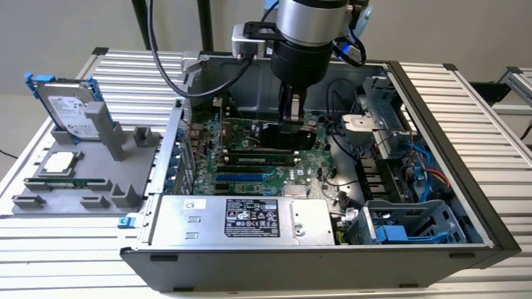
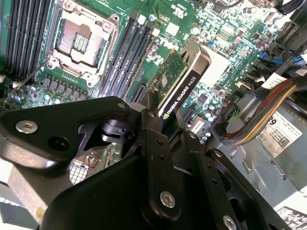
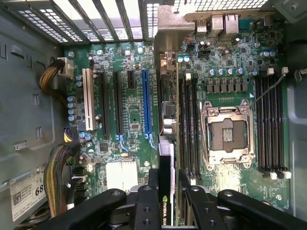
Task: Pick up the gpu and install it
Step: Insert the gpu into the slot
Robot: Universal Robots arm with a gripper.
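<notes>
One gpu [image 2: 178,84] is in the scene, and the gripper [image 2: 163,125] holds it on edge, its fingers [image 3: 146,203] closed on the two faces of the card, above the motherboard [image 1: 249,163] inside the open case [image 1: 465,187]. In the first wrist view the gpu [image 3: 166,158] hangs over the strip between the blue slot [image 3: 146,103] and the four dark memory slots [image 3: 189,124] beside the one empty socket [image 3: 226,136]. I cannot tell if its lower edge touches the board. Four more memory slots [image 3: 271,127] lie on the other side of the socket. In the exterior view the arm [image 1: 306,37] comes down into the case and covers most of the card, so there it is only a dark shape under the gripper [image 1: 293,115]. This view also shows a grey tray [image 1: 75,177] at the exterior view's left, outside the case, with one hard drive [image 1: 71,109] standing in it, one chip [image 1: 60,163] and one memory stick [image 1: 66,184]. Near the gpu, bundled cables [image 2: 261,112] run beside the power supply [image 1: 241,219].
</notes>
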